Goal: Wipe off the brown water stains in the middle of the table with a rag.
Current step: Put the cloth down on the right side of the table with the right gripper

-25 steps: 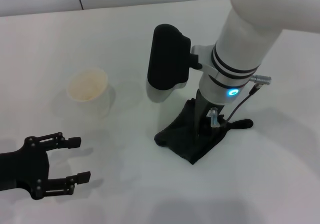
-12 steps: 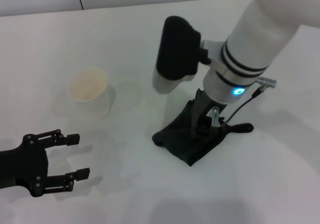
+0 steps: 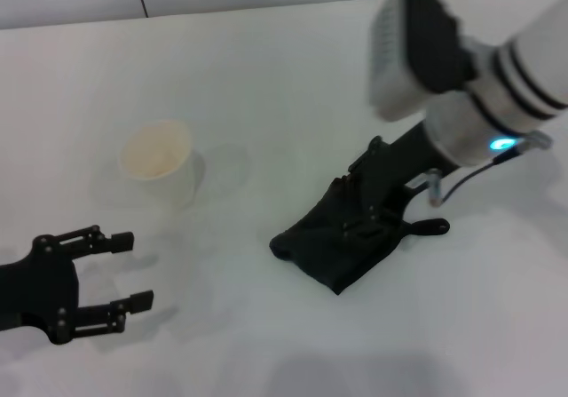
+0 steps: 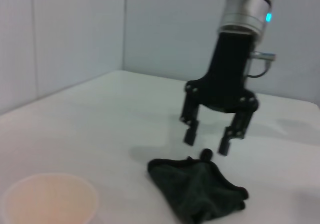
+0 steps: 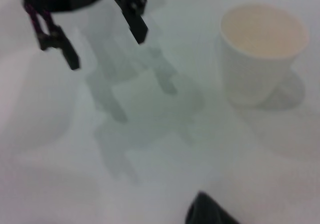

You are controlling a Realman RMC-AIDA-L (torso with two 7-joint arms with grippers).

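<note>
The table [image 3: 266,68] is a wide, smooth white surface, and a dark seam line runs along its far edge where pale wall panels rise behind it; in the left wrist view those panels meet in a corner beyond the tabletop. The rag [image 3: 342,242] is a soft black cloth lying bunched in folds on the table right of centre, with a small loop tail [image 3: 432,226] sticking out on its right side. In the left wrist view the rag [image 4: 200,191] sits in a low crumpled heap. The right gripper [image 3: 364,203], black with a white and silver arm behind it and a small blue light on the wrist, hangs tilted just over the rag's far edge; the left wrist view shows the right gripper [image 4: 212,140] with its two fingers spread wide and holding nothing, the tips a little above the cloth. A white paper cup [image 3: 160,162] stands upright well to the left of the rag, its inside a pale cream. I cannot make out any brown stain on the white surface between cup and rag. The left gripper [image 3: 120,273] rests low near the table's near left corner, black, its fingers spread wide and empty, well apart from both cup and rag.
</note>
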